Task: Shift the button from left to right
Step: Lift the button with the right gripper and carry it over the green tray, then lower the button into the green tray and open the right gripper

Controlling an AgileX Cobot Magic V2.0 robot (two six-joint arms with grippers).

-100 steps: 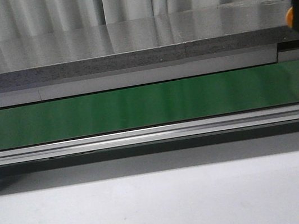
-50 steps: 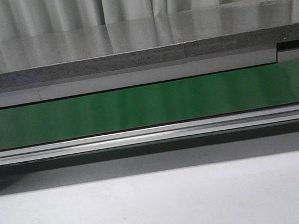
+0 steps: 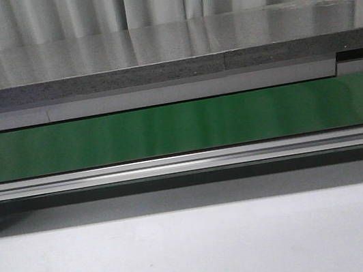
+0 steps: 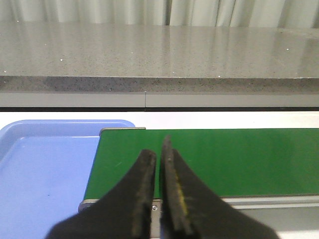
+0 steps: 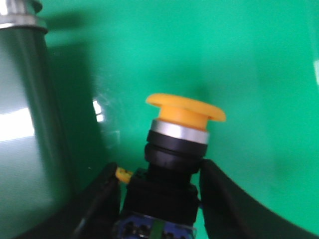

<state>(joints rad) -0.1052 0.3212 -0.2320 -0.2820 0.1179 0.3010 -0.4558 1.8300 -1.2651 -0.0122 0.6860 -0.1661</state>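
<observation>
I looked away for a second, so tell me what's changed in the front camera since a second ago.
The black right gripper carrying something orange, seen a second ago at the far right edge, has left the front view. The right wrist view shows that gripper shut on the yellow-orange capped push-button. The green conveyor belt and grey stone counter look unchanged.

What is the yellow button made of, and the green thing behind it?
The button looks like smooth matte plastic: a yellow cap with an even colour, a shiny ring below it that is probably metal, and a black plastic-looking body. The green belt looks like smooth rubber or vinyl, going by its soft sheen.
</observation>
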